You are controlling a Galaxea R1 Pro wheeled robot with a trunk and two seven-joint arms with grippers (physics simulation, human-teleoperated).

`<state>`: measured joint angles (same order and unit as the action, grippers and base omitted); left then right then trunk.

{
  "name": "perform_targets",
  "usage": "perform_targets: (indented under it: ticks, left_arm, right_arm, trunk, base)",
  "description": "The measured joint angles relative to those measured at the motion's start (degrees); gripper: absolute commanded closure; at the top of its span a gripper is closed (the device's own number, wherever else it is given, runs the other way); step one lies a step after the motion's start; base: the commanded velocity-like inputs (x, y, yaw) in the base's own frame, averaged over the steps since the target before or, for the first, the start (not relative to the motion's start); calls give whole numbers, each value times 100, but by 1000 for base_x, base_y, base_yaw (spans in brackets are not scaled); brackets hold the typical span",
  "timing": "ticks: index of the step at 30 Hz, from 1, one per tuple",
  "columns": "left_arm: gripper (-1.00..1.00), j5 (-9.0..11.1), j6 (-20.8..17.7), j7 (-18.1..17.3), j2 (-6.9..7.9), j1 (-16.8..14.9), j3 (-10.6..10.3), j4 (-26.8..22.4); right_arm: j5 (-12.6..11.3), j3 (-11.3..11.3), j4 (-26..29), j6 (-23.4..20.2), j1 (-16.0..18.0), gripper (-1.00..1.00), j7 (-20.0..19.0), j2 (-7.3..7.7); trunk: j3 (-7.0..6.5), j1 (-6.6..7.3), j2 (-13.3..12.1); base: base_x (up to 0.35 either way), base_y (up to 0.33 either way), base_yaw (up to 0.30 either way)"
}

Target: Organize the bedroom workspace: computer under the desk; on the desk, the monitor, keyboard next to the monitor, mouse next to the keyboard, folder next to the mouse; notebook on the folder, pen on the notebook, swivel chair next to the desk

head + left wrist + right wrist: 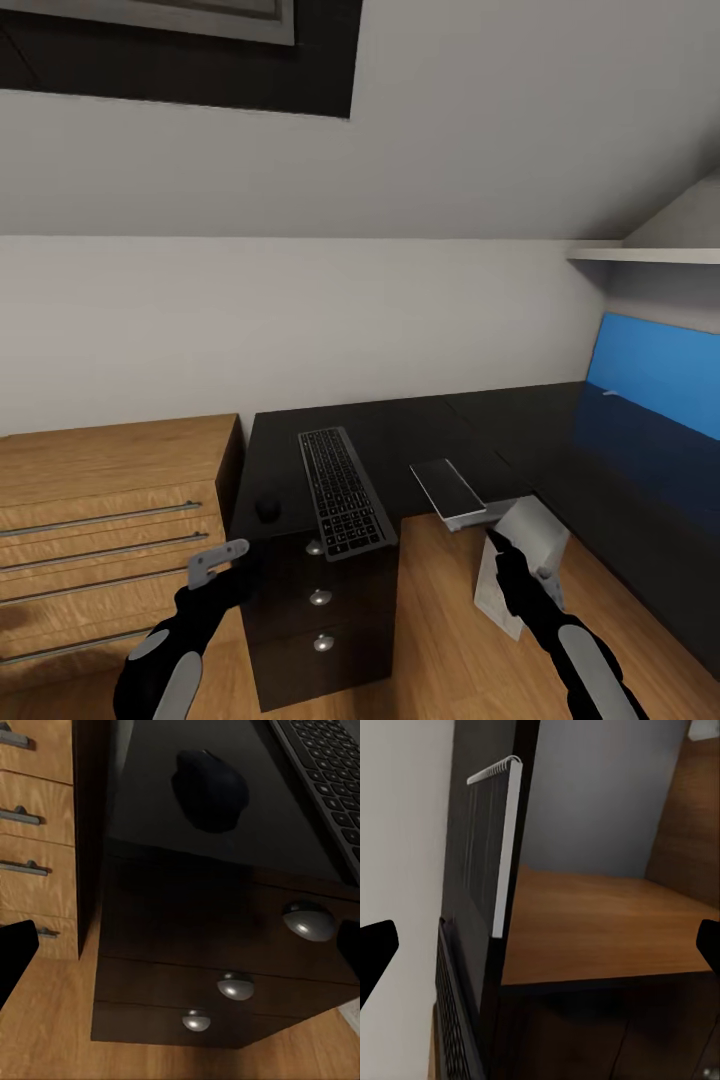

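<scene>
Quick headcount of the desk corner

One desk (420, 425) carrying one keyboard (342, 491), one mouse (267, 508) and one notebook (449, 488). Three round silver knobs (320, 598) run down its drawers. One wooden cabinet (110, 480) beside it shows four metal handles (100, 518). One white computer (520, 560) sits on the floor, plus one blue panel (655, 372), one shelf (650, 255), and two grippers: left gripper (218, 562), right gripper (505, 560).

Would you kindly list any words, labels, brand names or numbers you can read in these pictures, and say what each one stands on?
No text can be read in any view.
Keyboard: the key legends are too small and blurred to read.
Mouse, desk drawer fronts, notebook and blue wall panel: no label or brand mark shows.
</scene>
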<state>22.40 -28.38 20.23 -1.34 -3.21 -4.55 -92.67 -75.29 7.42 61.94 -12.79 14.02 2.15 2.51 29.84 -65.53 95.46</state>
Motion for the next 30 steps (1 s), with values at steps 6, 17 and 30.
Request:
perform_targets:
  ticks: [6,17,30]
  left_arm:
    - [-100,1,5,4,10,0,5,-1]
    - [-100,2,4,14,-1,0,0,-1]
    - [-100,18,-19,-4,68,0,-8,1]
  right_arm:
    - [-10,-3,-36,14,1,-100,0,3]
    - [-4,5,-51,20,2,-100,9,23]
    - [-4,-24,-281,70,2,-100,340,214]
  trunk:
    - [0,0,0]
    - [0,0,0]
    - [-179,219,-400]
  base:
    - [0,0,0]
    - [0,0,0]
    - [0,0,0]
